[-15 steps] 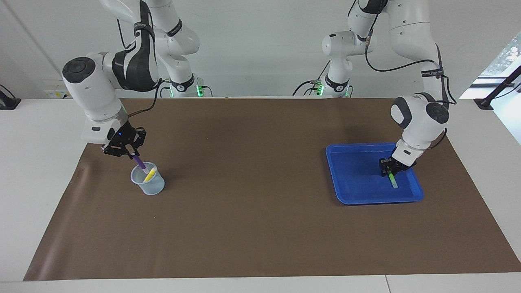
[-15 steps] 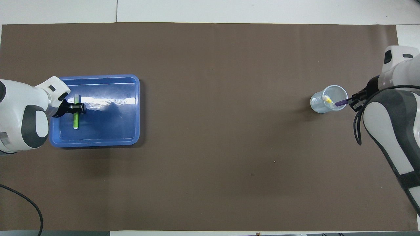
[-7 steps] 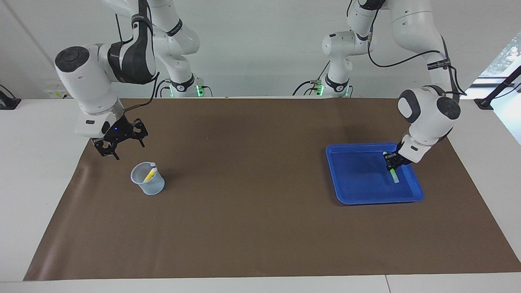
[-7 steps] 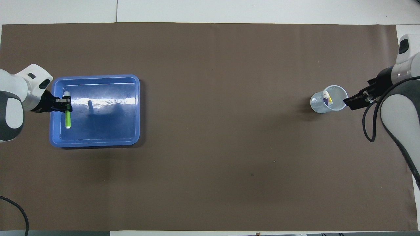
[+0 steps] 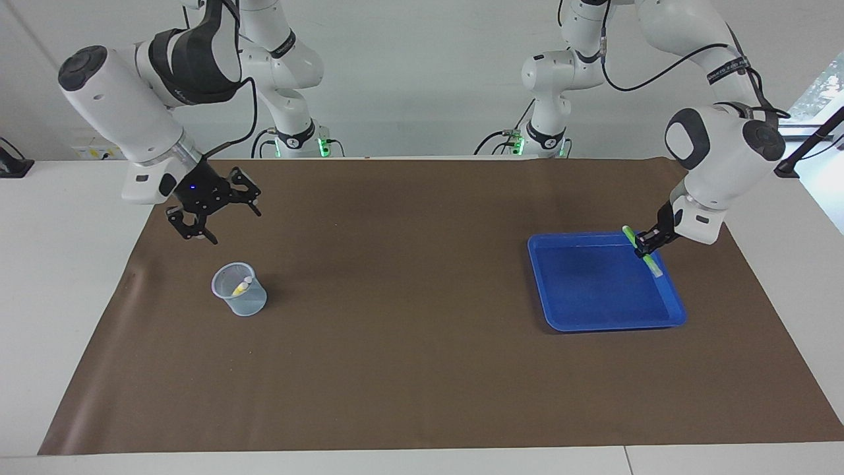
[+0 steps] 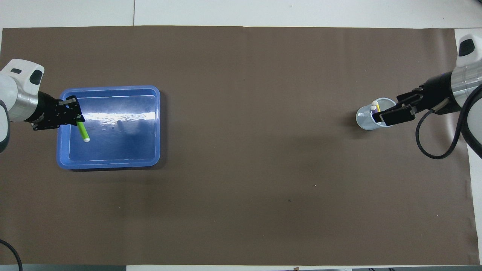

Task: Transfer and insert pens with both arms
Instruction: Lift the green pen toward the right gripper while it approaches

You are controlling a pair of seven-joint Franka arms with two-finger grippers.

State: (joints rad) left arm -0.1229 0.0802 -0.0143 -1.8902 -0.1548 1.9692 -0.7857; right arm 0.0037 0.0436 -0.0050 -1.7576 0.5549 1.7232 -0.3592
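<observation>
The left gripper (image 5: 647, 245) holds the green pen (image 5: 642, 249) pinched between its fingers over the blue tray (image 5: 580, 316), near the tray's edge. The slim stick slants, pale cap end below the fingers. The right gripper (image 5: 214, 216), fingers spread and empty, hangs above the clear plastic cup (image 5: 239, 298). The cup, holding the yellow pen (image 5: 241, 286) and another, sits well apart toward the right arm's end, so a handover looks needed.

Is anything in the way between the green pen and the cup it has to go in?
Nothing visible. The left gripper holds the green pen up over the blue tray. Only bare brown mat lies between there and the cup. The right gripper hangs open above the cup.
</observation>
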